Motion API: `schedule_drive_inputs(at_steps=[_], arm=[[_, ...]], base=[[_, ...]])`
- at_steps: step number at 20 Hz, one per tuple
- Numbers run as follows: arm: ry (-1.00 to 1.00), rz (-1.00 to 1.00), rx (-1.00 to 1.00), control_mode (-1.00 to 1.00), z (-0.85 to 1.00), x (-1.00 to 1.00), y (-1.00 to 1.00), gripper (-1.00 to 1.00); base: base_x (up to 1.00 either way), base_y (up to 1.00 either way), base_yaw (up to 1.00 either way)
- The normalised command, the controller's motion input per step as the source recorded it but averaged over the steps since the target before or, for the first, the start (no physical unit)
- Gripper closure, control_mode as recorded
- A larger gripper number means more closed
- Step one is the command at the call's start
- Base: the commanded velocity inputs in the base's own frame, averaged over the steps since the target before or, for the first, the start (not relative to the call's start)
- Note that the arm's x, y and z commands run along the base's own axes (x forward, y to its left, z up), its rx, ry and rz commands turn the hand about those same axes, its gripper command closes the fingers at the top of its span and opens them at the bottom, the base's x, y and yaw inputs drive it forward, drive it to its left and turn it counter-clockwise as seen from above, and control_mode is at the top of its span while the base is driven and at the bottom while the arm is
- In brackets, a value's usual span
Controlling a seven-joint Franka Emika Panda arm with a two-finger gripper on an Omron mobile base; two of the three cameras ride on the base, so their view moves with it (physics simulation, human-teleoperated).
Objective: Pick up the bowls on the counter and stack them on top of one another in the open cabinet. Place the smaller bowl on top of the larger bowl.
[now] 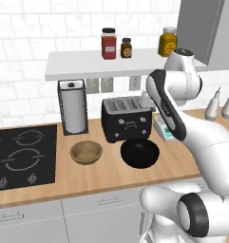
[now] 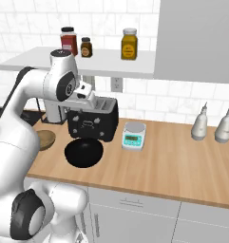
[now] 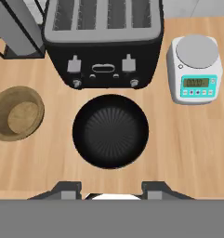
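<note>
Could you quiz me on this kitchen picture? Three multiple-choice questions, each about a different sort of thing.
1. Where is the black bowl?
A. on the shelf
B. on the counter in front of the toaster
C. on the stovetop

2. How many jars stand on the shelf?
A. one
B. three
C. five

3. The tan bowl is:
A. empty
B. stacked in the black one
C. upside down

Answers: 1 B, it sits just before the toaster; 2 B, three jars show; 3 A, its bare inside faces up.

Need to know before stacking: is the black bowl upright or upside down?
Upright: the hand view looks straight into the black bowl's ribbed inside, rim up, on the counter.
</note>
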Motion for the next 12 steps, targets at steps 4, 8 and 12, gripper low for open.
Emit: schedule_drive_inputs(at_steps=[4,8,12], arm=[[0.06,0.00,-0.05,-1.00,-0.02,-0.21,0.24,-1.00],[0.06,0.05,-0.12,-1.00,-0.38,-0.92,0.54,-1.00],[0.21,0.07,0.00,-1.00,-0.57,-0.77,0.91,-1.00]], base=[[0.00,0.00,0.00],[0.00,0.00,0.00],[0.00,0.00,0.00]])
